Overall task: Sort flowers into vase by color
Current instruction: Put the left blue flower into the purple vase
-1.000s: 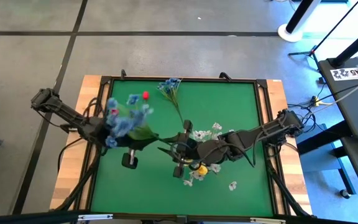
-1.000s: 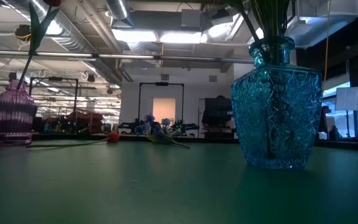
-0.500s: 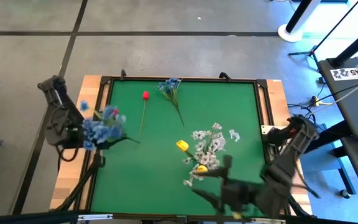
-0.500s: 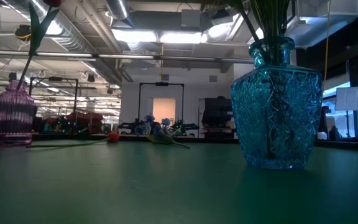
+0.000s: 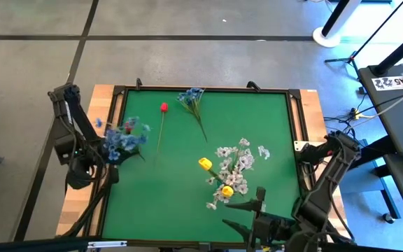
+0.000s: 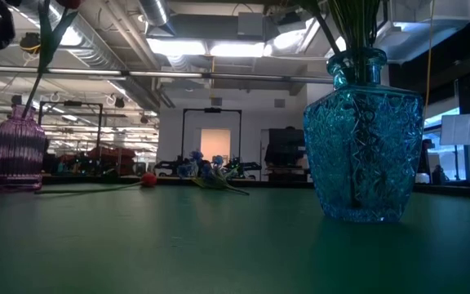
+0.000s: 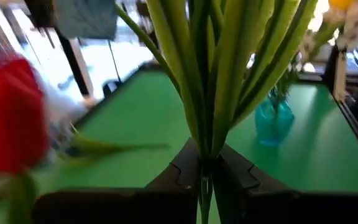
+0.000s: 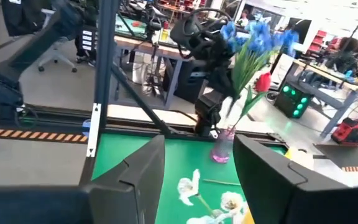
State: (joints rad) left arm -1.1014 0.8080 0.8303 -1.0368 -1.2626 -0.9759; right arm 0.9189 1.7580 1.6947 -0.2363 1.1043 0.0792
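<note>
My left gripper point(image 5: 110, 150) stands at the table's left edge, shut on a bunch of blue-blossom sprigs point(image 5: 122, 135), right over the purple vase point(image 6: 15, 152). That vase holds a red tulip point(image 8: 263, 81). Whether the bunch's stalk ends reach into it, I cannot tell. My right gripper point(image 5: 241, 217) hangs open over the near edge, touching nothing. The teal vase point(image 6: 363, 147) holds white-blossom sprigs point(image 5: 234, 166), with two yellow buds point(image 5: 205, 163) beside them. A red tulip point(image 5: 164, 108) and a blue sprig point(image 5: 191, 97) lie flat near the far edge. My left gripper pinches the bunch's green stalks point(image 7: 205, 163) between its two fingers, low on the stalks. The stalks and leaves fan out upward from the fingers, and the blue blossoms point(image 8: 253, 36) stand upright above the gripper. The stalk ends below the fingers are hidden.
A raised dark frame point(image 5: 296, 140) runs round the green mat, with wooden table edges outside it. Bare mat point(image 5: 159, 196) lies between the two vases and toward the near left corner. Bare mat lies right of the teal vase.
My left gripper has carried the blue bunch from the mat's middle left to the left edge, over the purple vase. My right arm has drawn back from the white sprigs at the centre to the near right corner, uncovering them and the yellow buds.
</note>
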